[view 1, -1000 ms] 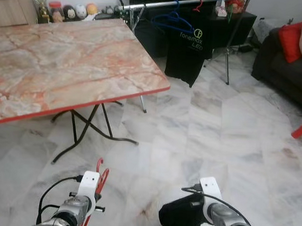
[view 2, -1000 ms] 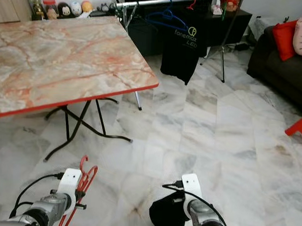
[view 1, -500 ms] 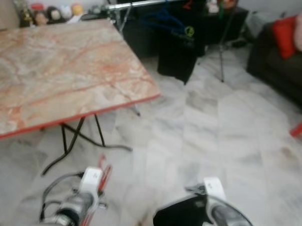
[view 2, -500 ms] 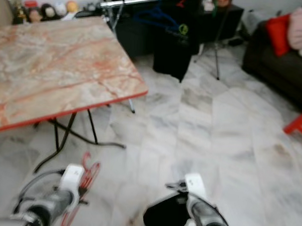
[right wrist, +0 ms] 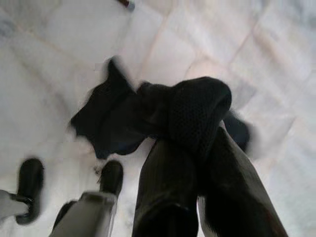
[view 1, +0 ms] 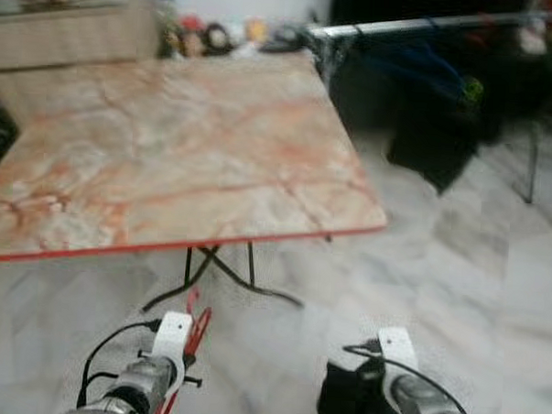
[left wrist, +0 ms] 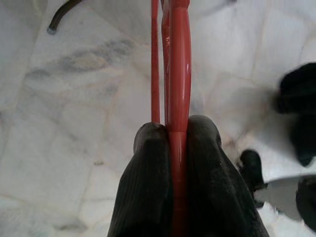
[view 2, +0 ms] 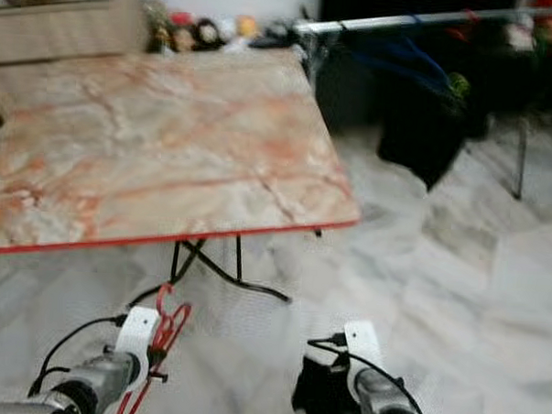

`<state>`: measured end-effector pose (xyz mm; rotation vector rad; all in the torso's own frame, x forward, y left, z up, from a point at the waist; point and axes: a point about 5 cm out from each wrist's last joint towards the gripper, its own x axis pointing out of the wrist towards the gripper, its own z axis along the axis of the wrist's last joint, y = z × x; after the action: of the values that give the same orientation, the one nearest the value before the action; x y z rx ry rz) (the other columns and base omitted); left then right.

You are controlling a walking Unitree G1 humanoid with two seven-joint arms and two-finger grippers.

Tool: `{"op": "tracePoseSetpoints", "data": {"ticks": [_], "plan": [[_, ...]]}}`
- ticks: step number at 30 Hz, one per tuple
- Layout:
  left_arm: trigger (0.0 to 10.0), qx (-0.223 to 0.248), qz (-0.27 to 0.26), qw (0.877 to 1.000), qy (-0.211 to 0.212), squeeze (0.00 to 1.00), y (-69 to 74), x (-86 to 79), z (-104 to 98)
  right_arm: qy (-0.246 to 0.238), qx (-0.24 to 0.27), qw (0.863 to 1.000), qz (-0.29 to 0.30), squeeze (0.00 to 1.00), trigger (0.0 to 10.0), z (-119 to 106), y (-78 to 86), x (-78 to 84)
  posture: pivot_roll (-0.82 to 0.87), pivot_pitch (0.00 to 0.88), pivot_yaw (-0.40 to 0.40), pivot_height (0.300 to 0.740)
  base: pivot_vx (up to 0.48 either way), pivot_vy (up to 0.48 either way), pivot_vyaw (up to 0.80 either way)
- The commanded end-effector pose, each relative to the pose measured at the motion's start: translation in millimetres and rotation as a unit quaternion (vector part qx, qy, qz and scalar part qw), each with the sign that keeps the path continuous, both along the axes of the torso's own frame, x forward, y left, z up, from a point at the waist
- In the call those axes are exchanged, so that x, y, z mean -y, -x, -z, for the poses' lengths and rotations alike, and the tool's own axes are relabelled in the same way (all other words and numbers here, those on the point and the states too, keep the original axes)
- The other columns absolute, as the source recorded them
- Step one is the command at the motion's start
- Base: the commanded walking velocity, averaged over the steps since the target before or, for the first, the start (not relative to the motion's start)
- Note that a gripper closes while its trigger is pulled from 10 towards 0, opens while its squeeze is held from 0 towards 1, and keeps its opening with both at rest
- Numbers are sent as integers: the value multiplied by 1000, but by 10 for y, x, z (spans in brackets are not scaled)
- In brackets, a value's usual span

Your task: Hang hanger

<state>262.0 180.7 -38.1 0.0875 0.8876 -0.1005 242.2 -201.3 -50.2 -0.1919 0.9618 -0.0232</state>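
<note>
Left end effector (left wrist: 177, 136) clamps red hanger (left wrist: 178, 64), lengthwise along its fingers.

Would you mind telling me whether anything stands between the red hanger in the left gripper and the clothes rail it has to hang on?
Yes. The marble-topped folding table fills the space ahead of the left gripper, which is shut on the red hanger. The clothes rail lies beyond its far right corner, with open floor to the table's right.

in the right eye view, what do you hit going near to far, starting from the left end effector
left end effector clamped on the red hanger → black folding table legs → marble-pattern table top → row of small figurines by the back wall
</note>
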Motion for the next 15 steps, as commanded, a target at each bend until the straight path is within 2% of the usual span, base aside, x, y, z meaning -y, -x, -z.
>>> {"op": "tracePoseSetpoints", "data": {"ticks": [1, 5, 10, 15], "plan": [[10000, -7, 2, 1000, -20, 0, 25, -84, 9, -13, 13, 1000, 10, 0, 10000, -24, -49, -63, -73, 0, -36, 740, 0, 0, 0], [10000, -5, 0, 1000, -19, 0, 26, -83, 10, -24, 23, 999, 36, 0, 10000, -20, -43, -63, -76, 0, -37, 740, 0, 0, 0], [10000, -3, -5, 1000, -15, 0, 32, -74, 16, -40, 60, 994, 81, 0, 10000, -32, -50, -54, -82, 0, -36, 740, 0, 0, 0], [10000, -7, -1, 1000, -22, 0, 37, -79, 19, -26, 87, 992, 92, 0, 10000, -59, -70, -35, -88, 0, -32, 740, 0, 0, 0]]}}
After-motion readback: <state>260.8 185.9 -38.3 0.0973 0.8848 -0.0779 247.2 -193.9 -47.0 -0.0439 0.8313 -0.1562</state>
